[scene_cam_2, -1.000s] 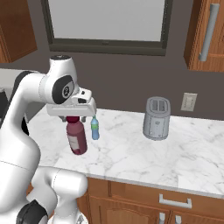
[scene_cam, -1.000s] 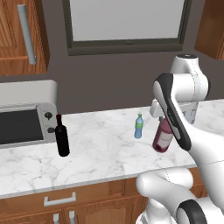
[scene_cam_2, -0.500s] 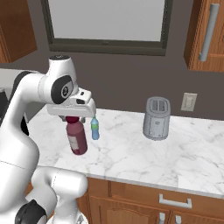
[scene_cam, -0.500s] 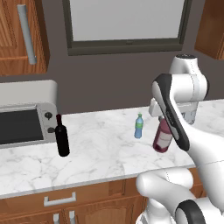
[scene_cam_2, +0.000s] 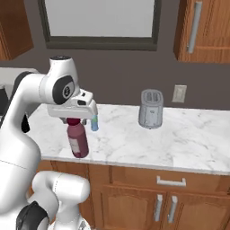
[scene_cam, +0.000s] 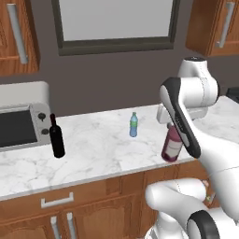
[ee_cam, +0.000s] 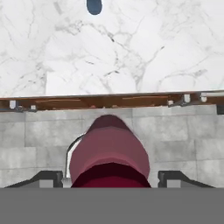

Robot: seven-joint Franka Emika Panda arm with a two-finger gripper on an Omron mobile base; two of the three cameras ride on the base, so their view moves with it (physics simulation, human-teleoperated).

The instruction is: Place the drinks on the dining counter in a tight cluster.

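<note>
My gripper point(scene_cam_2: 74, 120) is shut on the cap of the stout dark-red juice bottle point(scene_cam_2: 78, 141), which hangs slightly tilted under the hand point(scene_cam: 172, 144). From the hand camera the bottle point(ee_cam: 109, 153) hangs over grey floor tiles, just off the counter's front edge. The small blue water bottle point(scene_cam: 134, 124) stands upright on the marble behind it point(scene_cam_2: 95, 123) and peeks in at the hand view's top edge point(ee_cam: 94, 5). The tall black wine bottle point(scene_cam: 57, 137) stands far left by the microwave. The dining counter is out of view.
This is the marble wall counter point(scene_cam: 93, 154) with wooden drawers beneath. A microwave point(scene_cam: 18, 122) sits at its left end, a silver toaster point(scene_cam_2: 151, 109) to the right, near a wall outlet point(scene_cam_2: 179, 93). Wooden cabinets flank a window above.
The whole picture has shifted slightly left and up in both base views, so the base has moved. The juice bottle stays held the same way under the hand.
</note>
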